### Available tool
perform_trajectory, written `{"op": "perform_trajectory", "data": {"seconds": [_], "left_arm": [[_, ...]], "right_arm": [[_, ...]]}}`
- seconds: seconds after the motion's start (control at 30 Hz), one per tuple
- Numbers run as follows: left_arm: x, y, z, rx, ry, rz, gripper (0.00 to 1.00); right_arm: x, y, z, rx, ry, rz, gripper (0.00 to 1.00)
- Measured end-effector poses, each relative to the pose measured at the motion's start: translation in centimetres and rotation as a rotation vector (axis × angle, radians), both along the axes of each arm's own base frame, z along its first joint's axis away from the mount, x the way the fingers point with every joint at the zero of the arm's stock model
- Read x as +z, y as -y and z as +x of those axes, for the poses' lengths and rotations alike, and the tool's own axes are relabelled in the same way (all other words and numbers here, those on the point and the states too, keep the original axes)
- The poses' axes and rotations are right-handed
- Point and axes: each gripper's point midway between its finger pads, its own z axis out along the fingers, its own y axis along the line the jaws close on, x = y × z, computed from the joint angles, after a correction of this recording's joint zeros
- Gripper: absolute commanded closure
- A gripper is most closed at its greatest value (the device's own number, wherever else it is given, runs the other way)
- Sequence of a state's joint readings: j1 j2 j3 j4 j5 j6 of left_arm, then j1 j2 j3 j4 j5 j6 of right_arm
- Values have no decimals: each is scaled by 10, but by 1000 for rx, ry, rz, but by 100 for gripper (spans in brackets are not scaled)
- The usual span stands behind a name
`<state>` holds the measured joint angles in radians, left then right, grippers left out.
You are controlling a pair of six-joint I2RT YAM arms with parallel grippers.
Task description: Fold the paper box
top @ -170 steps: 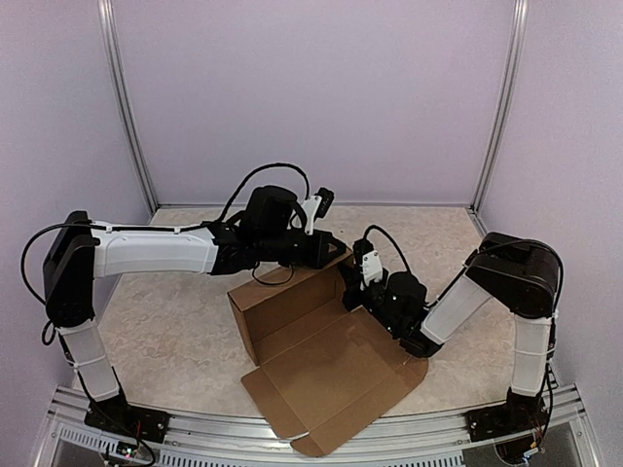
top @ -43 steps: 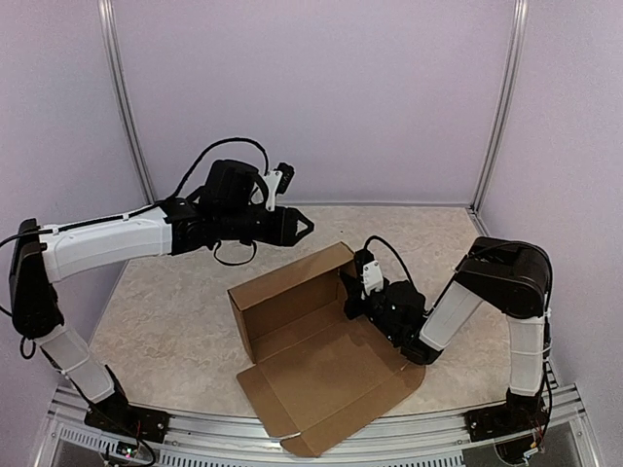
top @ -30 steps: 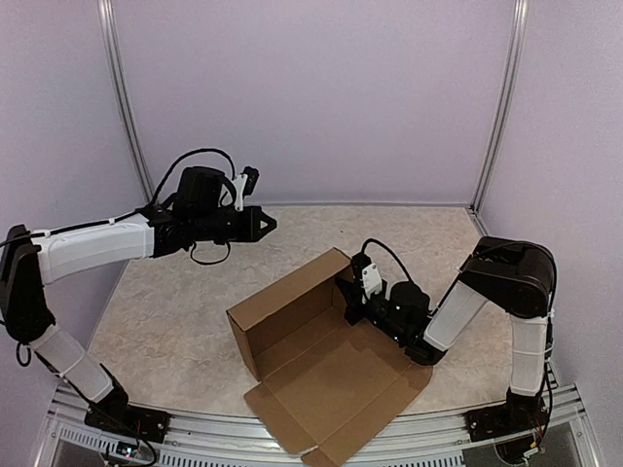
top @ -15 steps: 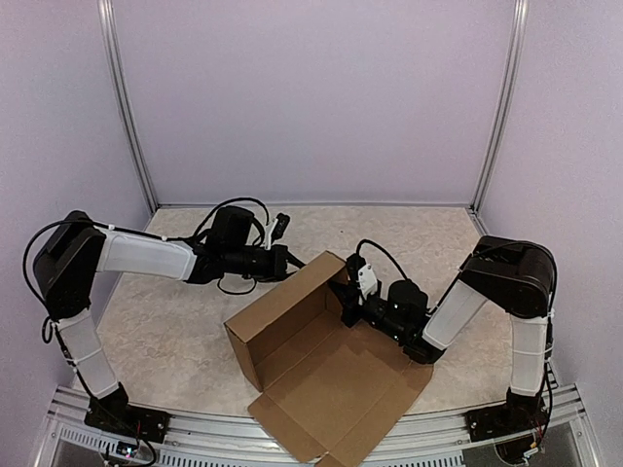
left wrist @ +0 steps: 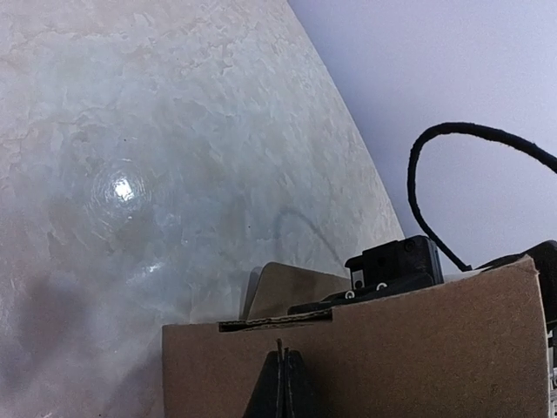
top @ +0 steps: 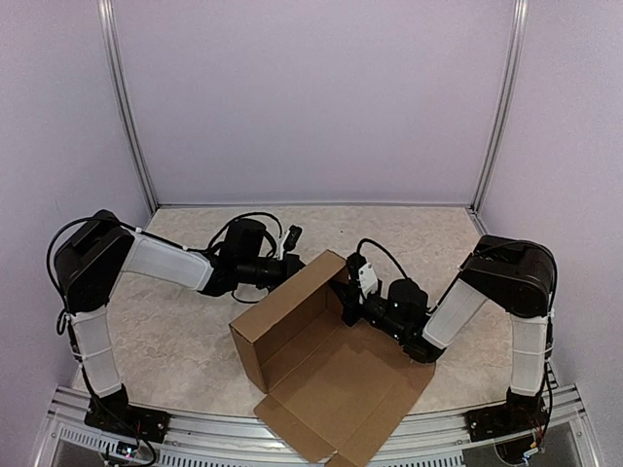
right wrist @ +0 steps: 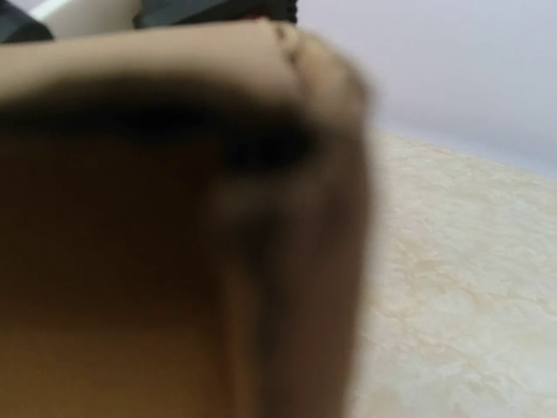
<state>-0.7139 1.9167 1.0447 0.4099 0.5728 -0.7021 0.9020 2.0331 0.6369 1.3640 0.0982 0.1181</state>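
Observation:
The paper box (top: 331, 375) is brown cardboard, partly folded, in the middle of the table. Its back wall (top: 282, 297) stands upright, and its wide lid panel lies flat toward the near edge. My left gripper (top: 295, 269) is shut, its tips against the outer face of the back wall (left wrist: 418, 348), just below a slit in the left wrist view (left wrist: 280, 361). My right gripper (top: 348, 297) is at the right end of that wall, inside the box. Blurred cardboard (right wrist: 130, 261) fills the right wrist view and hides its fingers.
The marble-patterned table (top: 165, 331) is enclosed by lavender walls with metal posts (top: 127, 117) at the back corners. An aluminium rail (top: 195, 428) runs along the near edge, close to the lid panel's front corner.
My left arm swung away to the far left, then came back down, and its shut tips now meet the box's back wall. The box has turned and shifted a little. The right arm stayed at the wall's end.

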Motion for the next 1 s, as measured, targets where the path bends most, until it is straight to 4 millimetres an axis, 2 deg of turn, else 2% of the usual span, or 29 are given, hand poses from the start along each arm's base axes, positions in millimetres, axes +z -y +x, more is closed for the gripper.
{"op": "perform_trajectory", "data": {"seconds": [1.0], "left_arm": [[0, 17, 11, -16, -16, -54, 100]], "right_arm": [[0, 12, 10, -61, -6, 9, 100]]}}
